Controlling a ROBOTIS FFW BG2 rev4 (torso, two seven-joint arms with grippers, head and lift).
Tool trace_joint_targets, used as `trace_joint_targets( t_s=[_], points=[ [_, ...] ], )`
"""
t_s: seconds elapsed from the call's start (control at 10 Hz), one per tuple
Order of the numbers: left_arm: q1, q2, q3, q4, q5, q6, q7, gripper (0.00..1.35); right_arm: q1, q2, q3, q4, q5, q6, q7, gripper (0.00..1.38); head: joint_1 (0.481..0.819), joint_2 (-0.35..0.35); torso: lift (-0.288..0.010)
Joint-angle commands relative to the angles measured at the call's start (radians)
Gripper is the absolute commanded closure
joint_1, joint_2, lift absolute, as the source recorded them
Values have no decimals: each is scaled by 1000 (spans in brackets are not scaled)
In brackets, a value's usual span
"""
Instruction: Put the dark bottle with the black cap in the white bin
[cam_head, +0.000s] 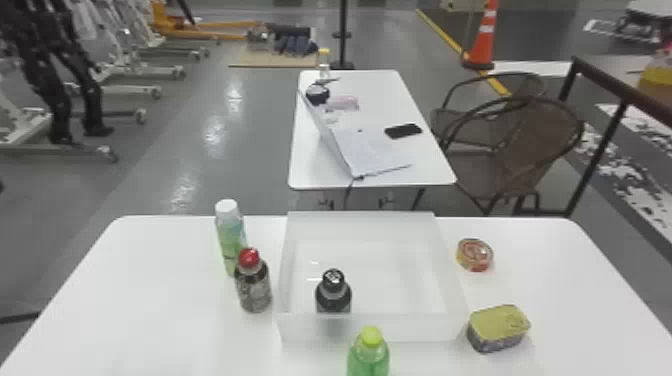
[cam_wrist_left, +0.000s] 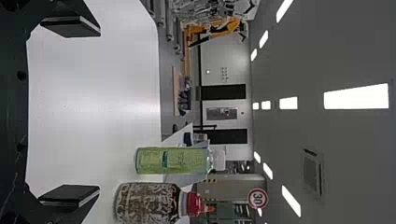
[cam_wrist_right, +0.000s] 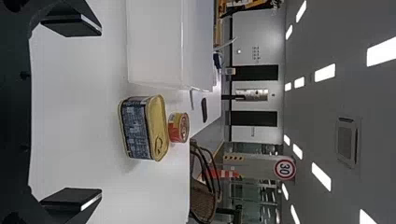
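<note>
Though white the table (cam_head: 150, 300), grey the floor (cam_head: 260, 150).

Head view looks forward-down from above; wrist views face low, close across the table (cam_head: 150, 300), apparently sharing a round sign (cam_wrist_left: 258, 198).

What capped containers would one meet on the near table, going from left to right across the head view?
White-capped container, red-capped bottle, dark bottle with the black cap in the white bin, green bottle.
</note>
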Motion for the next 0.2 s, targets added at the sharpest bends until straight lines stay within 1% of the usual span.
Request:
trace_joint_targets(
  t_s=[0.0,0.1],
  points=[
    [-2,-3,-4,2,2,0,0,116,1,-5,0,-5,3,4,0,84,549,0,-100],
    [-2,-3,-5,3,5,0,1,116,1,-5,0,-5,3,4,0,84,549,0,-100]
  ],
)
